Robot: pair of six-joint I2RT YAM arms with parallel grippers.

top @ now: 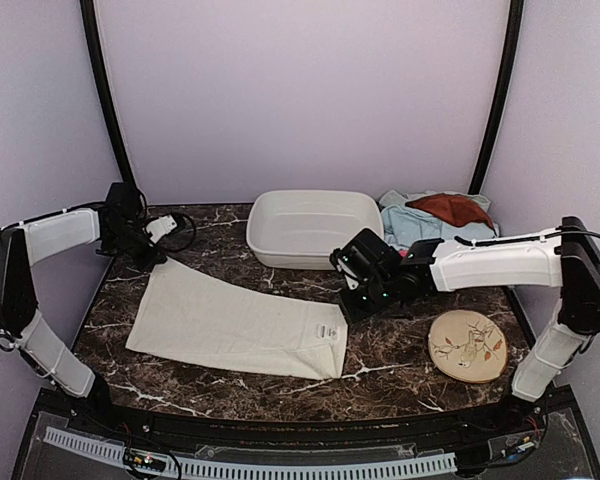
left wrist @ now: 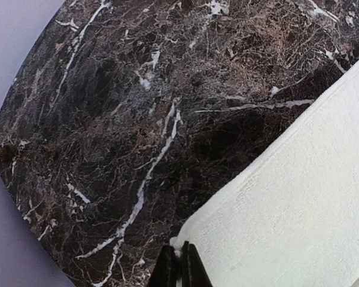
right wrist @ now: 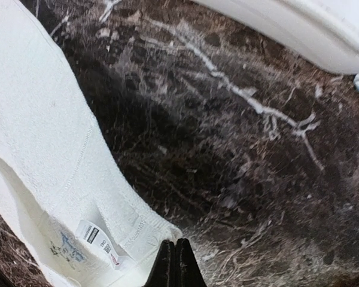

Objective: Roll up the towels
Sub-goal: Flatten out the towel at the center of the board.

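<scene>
Dark marble table [top: 400, 375]: a cream towel [top: 230, 320] was partly lifted, stretched from 10 o'clock toward the centre. The left gripper [left wrist: 179, 263] was closed, pinching its 10 o'clock corner. The right gripper [right wrist: 175, 260] was closed at the labelled 3 o'clock corner; whether it pinched cloth was unclear. More towels [top: 435, 215] were piled at 1 o'clock, beside a basin [top: 310, 225].

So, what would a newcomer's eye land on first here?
The cream towel partly lifted off the dark marble table, with the left gripper and right gripper each pinched shut on a corner of it. Behind sits a white basin, with a heap of coloured towels at back right.
</scene>
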